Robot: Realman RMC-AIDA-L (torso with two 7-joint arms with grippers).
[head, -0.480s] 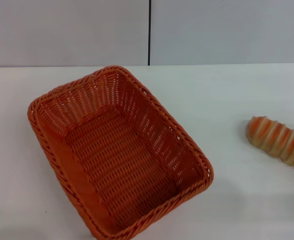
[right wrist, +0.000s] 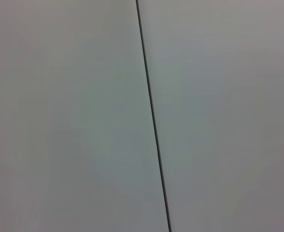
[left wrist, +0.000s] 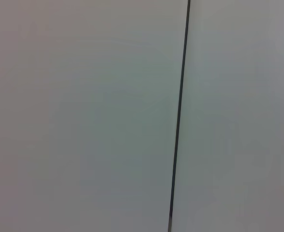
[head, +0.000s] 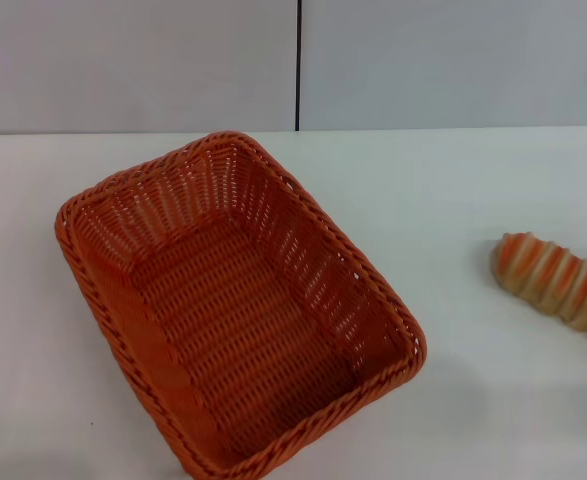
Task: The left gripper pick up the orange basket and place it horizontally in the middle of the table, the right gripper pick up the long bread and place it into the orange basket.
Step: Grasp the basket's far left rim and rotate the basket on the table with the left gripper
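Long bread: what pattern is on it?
Cream-tan with orange stripes across its ridges; head view.

Soft, even, fairly bright light falls from above on the table [head: 453, 400], with only faint shadows beside the basket [head: 93, 260] and bread [head: 553, 275], no glare, slight softness in the head view, while both wrist views show a flat, evenly lit grey wall [left wrist: 83, 116].

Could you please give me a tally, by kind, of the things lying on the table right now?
Basket: 1
Bread: 1
Total: 2, both on the table. Neither pincer is in view.
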